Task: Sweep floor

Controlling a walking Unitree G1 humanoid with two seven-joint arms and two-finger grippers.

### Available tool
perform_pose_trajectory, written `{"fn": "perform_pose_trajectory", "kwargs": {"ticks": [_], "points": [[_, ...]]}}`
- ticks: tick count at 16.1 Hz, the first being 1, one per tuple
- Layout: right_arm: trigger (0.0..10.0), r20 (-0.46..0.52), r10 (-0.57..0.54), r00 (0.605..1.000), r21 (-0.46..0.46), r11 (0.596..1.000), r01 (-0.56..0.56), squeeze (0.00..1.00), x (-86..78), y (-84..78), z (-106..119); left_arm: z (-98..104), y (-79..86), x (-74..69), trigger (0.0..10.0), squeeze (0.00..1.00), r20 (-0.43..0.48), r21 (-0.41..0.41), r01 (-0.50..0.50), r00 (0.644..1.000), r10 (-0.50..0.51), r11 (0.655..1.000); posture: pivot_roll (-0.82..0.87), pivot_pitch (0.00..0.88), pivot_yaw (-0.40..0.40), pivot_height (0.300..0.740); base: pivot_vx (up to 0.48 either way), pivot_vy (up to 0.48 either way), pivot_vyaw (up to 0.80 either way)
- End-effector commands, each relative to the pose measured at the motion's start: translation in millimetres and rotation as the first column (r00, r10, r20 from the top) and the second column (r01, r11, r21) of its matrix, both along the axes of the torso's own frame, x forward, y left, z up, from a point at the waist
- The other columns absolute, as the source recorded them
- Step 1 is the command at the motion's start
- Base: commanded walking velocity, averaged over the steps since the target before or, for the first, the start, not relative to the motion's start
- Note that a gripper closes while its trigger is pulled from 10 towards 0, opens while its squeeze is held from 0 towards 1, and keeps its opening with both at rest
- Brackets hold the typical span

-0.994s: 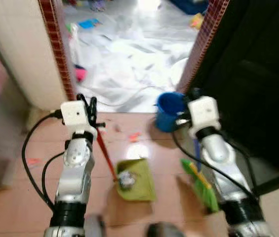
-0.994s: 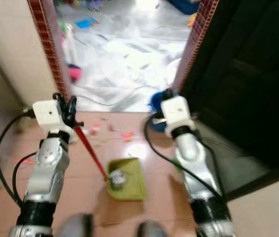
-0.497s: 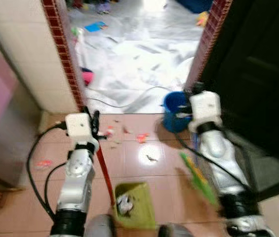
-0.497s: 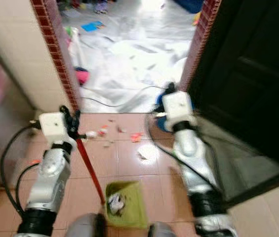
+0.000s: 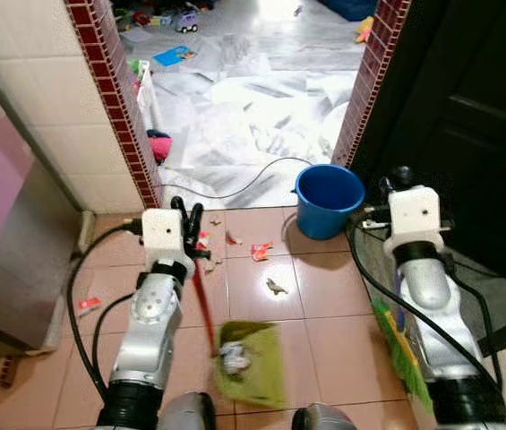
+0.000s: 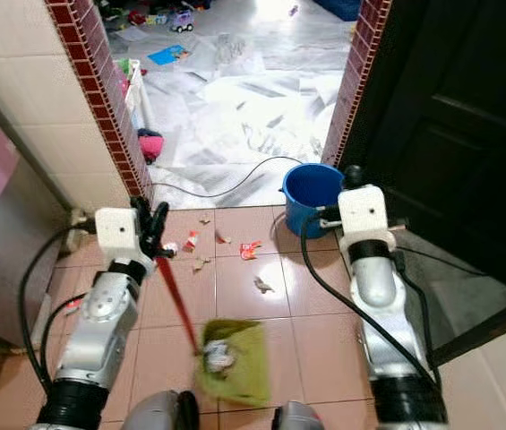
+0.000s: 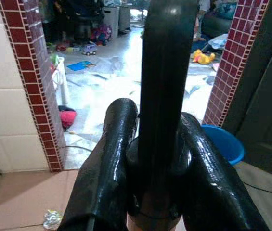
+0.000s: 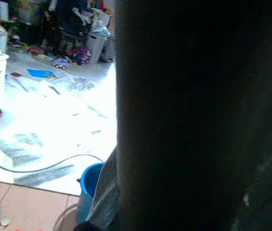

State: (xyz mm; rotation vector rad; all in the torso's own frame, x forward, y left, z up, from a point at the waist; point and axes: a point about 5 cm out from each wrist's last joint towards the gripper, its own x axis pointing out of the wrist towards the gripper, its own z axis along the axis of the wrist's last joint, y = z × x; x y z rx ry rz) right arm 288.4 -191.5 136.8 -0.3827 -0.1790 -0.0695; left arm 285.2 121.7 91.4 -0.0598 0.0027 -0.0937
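No readable writing — green dustpan (image 5: 251, 363), blue bucket (image 5: 329, 199).

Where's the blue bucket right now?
The bucket stands on the tiled floor at the doorway, ahead and right of centre in the head views, beside the brick pillar, just left of the right gripper.

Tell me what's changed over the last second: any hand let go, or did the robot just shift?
Nothing was let go. The view pulled back. The left hand stays shut on the red handle of the green dustpan, crumpled litter still inside. The green broom remains by the right arm. Scraps remain before the blue bucket.
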Motion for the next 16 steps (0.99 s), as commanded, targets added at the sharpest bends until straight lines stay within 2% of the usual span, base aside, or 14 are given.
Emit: {"fn": "perform_pose_trajectory", "kwargs": {"ticks": [1, 3, 7, 8, 10, 13, 15, 16], "points": [[10.0, 0.048, -0.01, 0.999, -0.016, 1.0, 0.011, 0.0, -0.8, -0.7, 7.8, 6.3, 7.7, -0.4, 10.0, 0.0, 0.024, -0.003, -0.017, 1.0, 0.017, 1.0, -0.1, 0.0, 0.074, 0.74, 0.0, 0.0, 0.0], [10.0, 0.082, -0.029, 0.996, 0.006, 1.0, 0.029, 0.0, 3.5, -1.5, 13.0, 3.7, 14.0, 1.0, 10.0, 0.0, 0.006, -0.009, -0.038, 0.999, 0.038, 0.999, -0.12, 0.0, 0.139, 0.74, 0.0, 0.0, 0.0], [10.0, 0.1, -0.032, 0.995, 0.001, 0.999, 0.032, 0.0, 10.9, -5.8, 20.0, 4.9, 13.9, 2.4, 10.0, 0.0, -0.004, 0.005, -0.008, 1.0, 0.008, 1.0, -0.1, 0.0, 0.121, 0.74, 0.0, 0.0, 0.0], [10.0, 0.101, -0.022, 0.995, 0.014, 1.0, 0.021, 0.0, 8.4, -7.6, 24.2, 7.2, 19.5, -3.1, 10.0, 0.0, -0.007, -0.001, -0.027, 1.0, 0.027, 1.0, -0.1, 0.0, 0.098, 0.74, 0.0, 0.0, 0.0], [10.0, 0.079, 0.001, 0.997, 0.036, 0.999, -0.004, 0.0, -3.2, -7.7, 21.6, 4.7, 25.3, -15.8, 10.0, 0.0, -0.02, 0.009, -0.043, 0.999, 0.044, 0.999, -0.1, 0.0, 0.087, 0.74, 0.0, 0.0, 0.0], [10.0, -0.001, 0.028, 1.0, 0.047, 0.998, -0.028, 0.0, -27.6, -2.3, 1.9, -2.0, 29.0, -31.3, 10.0, 0.0, -0.048, 0.021, -0.052, 0.997, 0.053, 0.998, -0.09, 0.0, 0.059, 0.74, 0.0, 0.0, 0.0], [10.0, -0.045, 0.044, 0.998, 0.038, 0.998, -0.042, 0.0, -38.8, 4.7, -6.7, -2.4, 26.5, -32.2, 10.0, 0.0, -0.05, 0.015, -0.043, 0.998, 0.043, 0.999, -0.1, 0.0, 0.046, 0.74, 0.0, 0.0, 0.0], [10.0, -0.051, 0.043, 0.998, 0.033, 0.999, -0.042, 0.0, -39.4, 4.6, -7.1, -2.0, 25.4, -30.3, 10.0, 0.0, -0.049, 0.015, -0.04, 0.998, 0.041, 0.999, -0.11, 0.0, 0.041, 0.74, 0.0, 0.0, 0.0]]}}
